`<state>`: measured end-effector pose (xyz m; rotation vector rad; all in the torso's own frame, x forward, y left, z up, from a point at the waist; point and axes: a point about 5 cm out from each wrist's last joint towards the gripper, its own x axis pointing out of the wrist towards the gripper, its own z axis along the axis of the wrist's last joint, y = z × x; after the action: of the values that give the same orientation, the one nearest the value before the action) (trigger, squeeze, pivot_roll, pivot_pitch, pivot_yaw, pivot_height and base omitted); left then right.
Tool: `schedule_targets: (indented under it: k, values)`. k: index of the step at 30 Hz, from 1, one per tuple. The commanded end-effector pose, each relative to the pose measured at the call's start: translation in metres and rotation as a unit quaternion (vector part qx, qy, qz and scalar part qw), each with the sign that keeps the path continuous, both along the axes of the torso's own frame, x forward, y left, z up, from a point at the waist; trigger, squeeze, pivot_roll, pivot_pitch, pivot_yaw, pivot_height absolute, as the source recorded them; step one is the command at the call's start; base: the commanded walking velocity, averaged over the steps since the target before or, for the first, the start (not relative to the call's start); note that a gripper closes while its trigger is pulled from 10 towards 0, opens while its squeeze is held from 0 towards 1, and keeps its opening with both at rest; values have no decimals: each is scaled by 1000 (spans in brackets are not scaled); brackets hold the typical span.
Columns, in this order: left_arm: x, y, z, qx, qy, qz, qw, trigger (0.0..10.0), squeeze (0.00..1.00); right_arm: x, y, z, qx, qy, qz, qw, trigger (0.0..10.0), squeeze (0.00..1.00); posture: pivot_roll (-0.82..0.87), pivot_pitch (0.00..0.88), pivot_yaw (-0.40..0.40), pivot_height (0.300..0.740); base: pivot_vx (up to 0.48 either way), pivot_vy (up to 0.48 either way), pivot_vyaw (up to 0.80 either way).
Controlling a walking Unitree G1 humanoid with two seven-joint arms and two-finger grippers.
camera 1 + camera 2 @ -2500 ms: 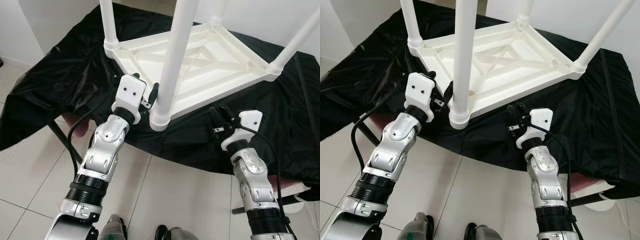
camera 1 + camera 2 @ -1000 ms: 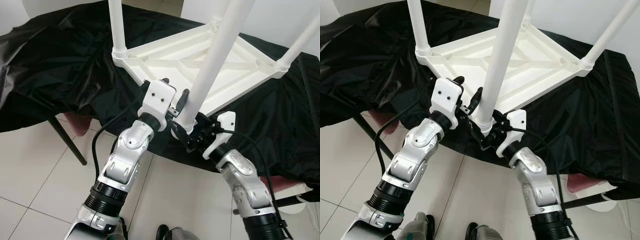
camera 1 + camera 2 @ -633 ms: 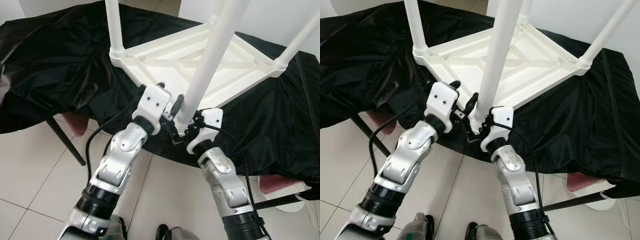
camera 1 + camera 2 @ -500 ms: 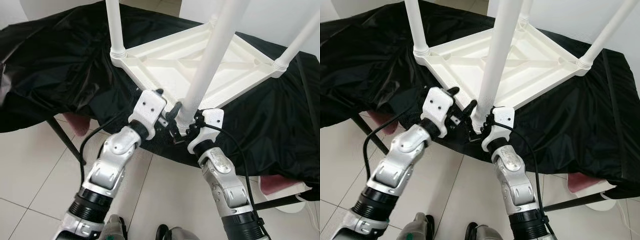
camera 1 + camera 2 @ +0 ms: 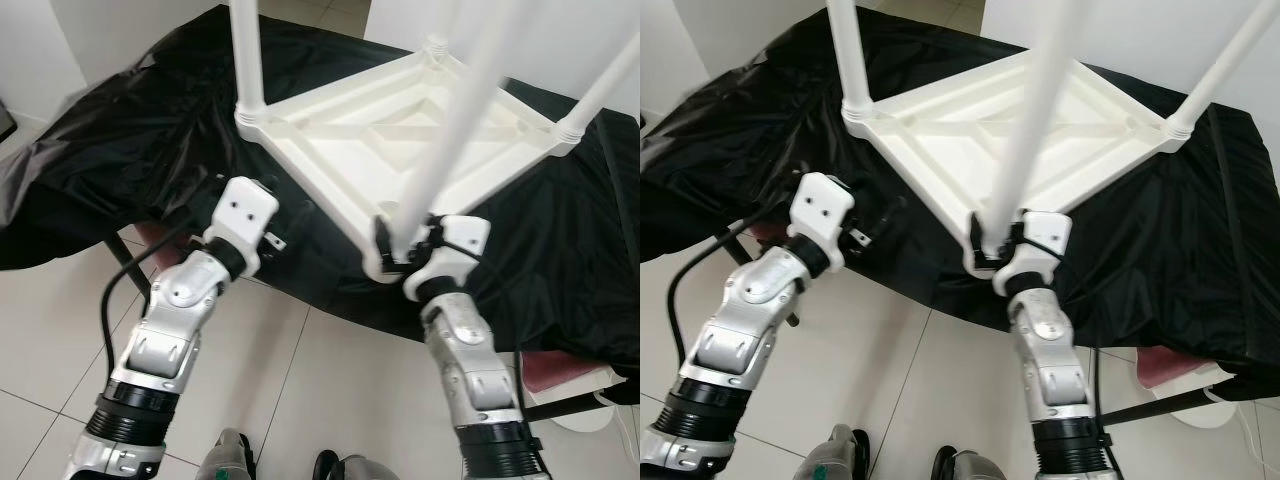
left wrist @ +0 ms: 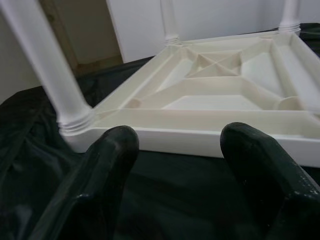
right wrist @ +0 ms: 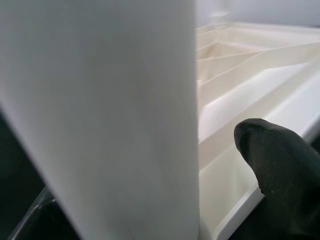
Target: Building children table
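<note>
A white plastic children's table (image 5: 400, 150) lies upside down on a black cloth, its legs pointing up. The near leg (image 5: 452, 130) is blurred and leans to the right. My right gripper (image 5: 400, 240) is at that leg's base, shut around it. In the right wrist view the leg (image 7: 110, 115) sits between the black fingers (image 7: 280, 165). My left gripper (image 6: 177, 142) is open and holds nothing. It hovers over the cloth just off the table's near left rim (image 6: 200, 137), facing that rim. Its white wrist (image 5: 248, 210) is left of the table.
The black cloth (image 5: 130, 150) drapes over a low stand and hangs past its edges. A reddish seat (image 5: 560, 370) on a white base pokes out at the lower right. Pale tiled floor (image 5: 60, 330) lies below, and white walls stand behind.
My left gripper drew back from the near leg to the left. My right gripper swung in from the right and opened at that leg's base. The camera also shifted.
</note>
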<state>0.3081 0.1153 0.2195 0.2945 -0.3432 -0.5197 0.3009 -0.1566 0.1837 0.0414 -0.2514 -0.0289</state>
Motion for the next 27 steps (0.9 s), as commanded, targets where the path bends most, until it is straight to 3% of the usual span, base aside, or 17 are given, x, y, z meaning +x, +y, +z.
schedule_targets:
  k: [1, 8, 15, 21, 27]
  values:
    - [0, -2, -6, 2, 12, -4, 1000, 10000, 0, -3, -20, -1, 0, -1, -64, 998, 10000, 0, 154, 184, -73, 740, 0, 0, 0]
    - [3, -1, -5, 4, 8, -5, 1000, 10000, 0, -16, -46, -16, -11, 24, -200, 979, 10000, 0, 138, 186, -71, 740, 0, 0, 0]
    - [3, -3, -3, 8, 4, -14, 1000, 10000, 0, -17, -50, -21, -15, 40, -230, 972, 10000, 0, 140, 186, -67, 740, 0, 0, 0]
    - [9, -7, 0, 5, 9, -24, 1000, 10000, 0, -22, -65, -24, -24, 49, -285, 957, 10000, 0, 143, 189, -62, 740, 0, 0, 0]
    - [25, -9, 3, -25, 33, 7, 999, 10000, 0, -23, -63, -23, -12, 39, -265, 963, 10000, 0, 140, 190, -58, 740, 0, 0, 0]
